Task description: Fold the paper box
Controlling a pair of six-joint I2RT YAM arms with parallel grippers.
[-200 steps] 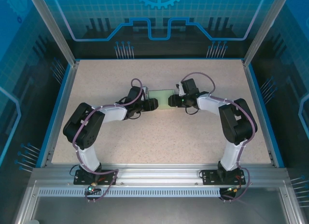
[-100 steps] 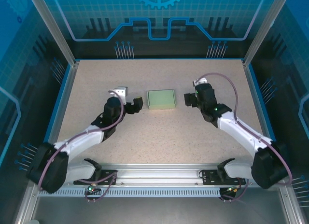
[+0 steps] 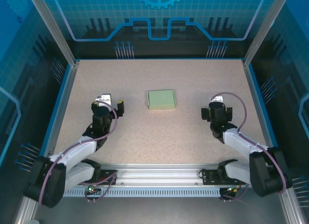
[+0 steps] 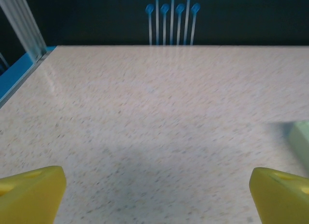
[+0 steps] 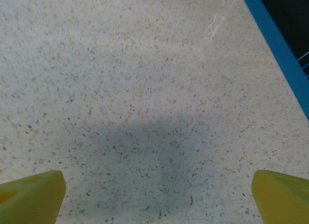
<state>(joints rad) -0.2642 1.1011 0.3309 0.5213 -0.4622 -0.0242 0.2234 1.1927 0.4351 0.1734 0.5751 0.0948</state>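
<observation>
now both arms pulled back from paper box (image 3: pixel 161 99). it sits closed on tabletop (image 3: pixel 154 137) centre, well apart from left end effector (image 3: pixel 110 103) and right end effector (image 3: pixel 216 111), both spread, empty. fold looks done.

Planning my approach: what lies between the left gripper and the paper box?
Nothing: in the top external view, the stretch from the left gripper to the paper box is bare table.
</observation>
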